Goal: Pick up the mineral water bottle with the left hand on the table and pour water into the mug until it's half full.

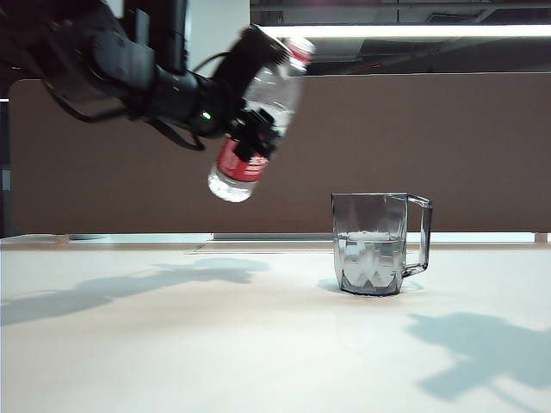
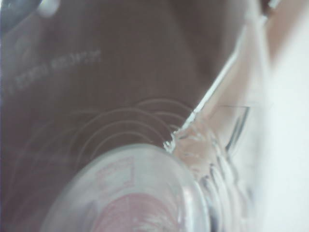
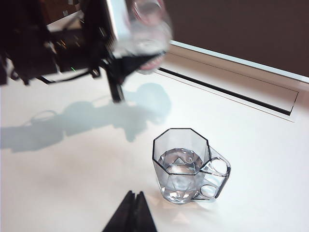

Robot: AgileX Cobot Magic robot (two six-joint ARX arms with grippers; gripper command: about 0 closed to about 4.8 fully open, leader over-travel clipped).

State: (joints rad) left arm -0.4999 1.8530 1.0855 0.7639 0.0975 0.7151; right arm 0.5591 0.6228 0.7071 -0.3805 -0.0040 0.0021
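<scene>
The mineral water bottle (image 1: 271, 95) hangs tilted in the air, its red neck ring up and to the right and its base down to the left. My left gripper (image 1: 256, 131) is shut on its middle, above and left of the mug (image 1: 370, 245). The smoky faceted mug stands upright on the white table (image 1: 172, 344), roughly half full of water. In the left wrist view the blurred bottle (image 2: 145, 193) fills the picture and hides the fingers. The right wrist view shows the mug (image 3: 181, 164), the bottle (image 3: 147, 34) and my right gripper (image 3: 136, 195), shut and empty, low in front of the mug.
A brown partition wall (image 1: 430, 146) runs behind the table's far edge, with a dark slot (image 3: 231, 94) along it. The black left arm (image 1: 103, 60) reaches in from the upper left and throws shadows on the tabletop.
</scene>
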